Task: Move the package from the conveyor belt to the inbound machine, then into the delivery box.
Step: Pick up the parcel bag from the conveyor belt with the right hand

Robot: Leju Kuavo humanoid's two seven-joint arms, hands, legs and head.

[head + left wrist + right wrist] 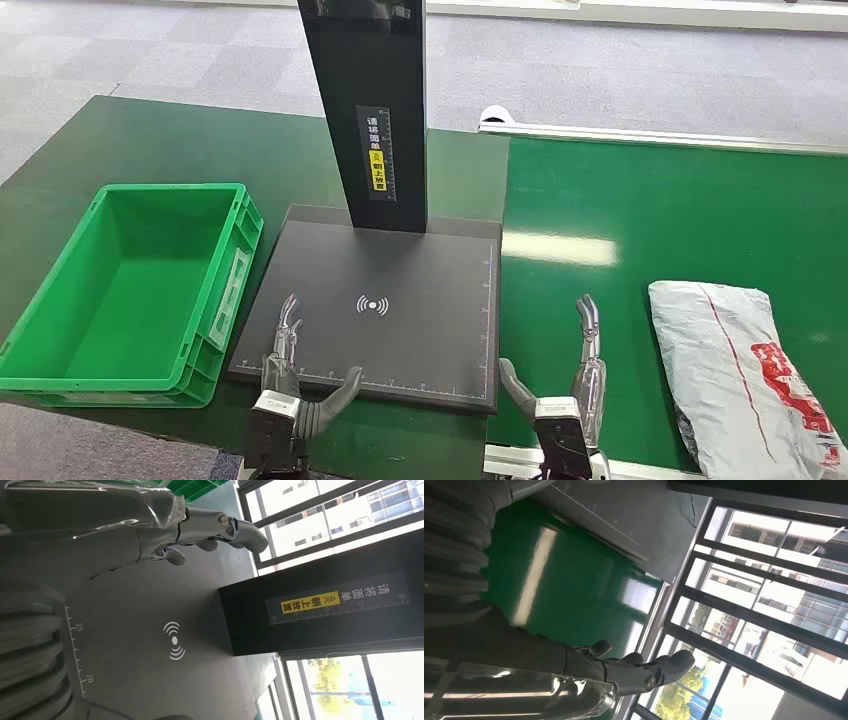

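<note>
Meanwhile, the grey package [745,375] lies on the green conveyor belt [640,215]; left hand [290,385] and right hand [570,390] hover empty, fingers spread, beside the inbound machine [385,300].

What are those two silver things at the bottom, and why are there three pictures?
Those are a robot's own hands: its left hand and right hand. Both are open and hold nothing. The big picture comes from a camera on its head, looking down. The other two come from cameras at its wrists, so they look tipped sideways. On the green belt lies a grey package. The black scanner plate is the inbound machine, and the green box beside it is empty inside.
</note>
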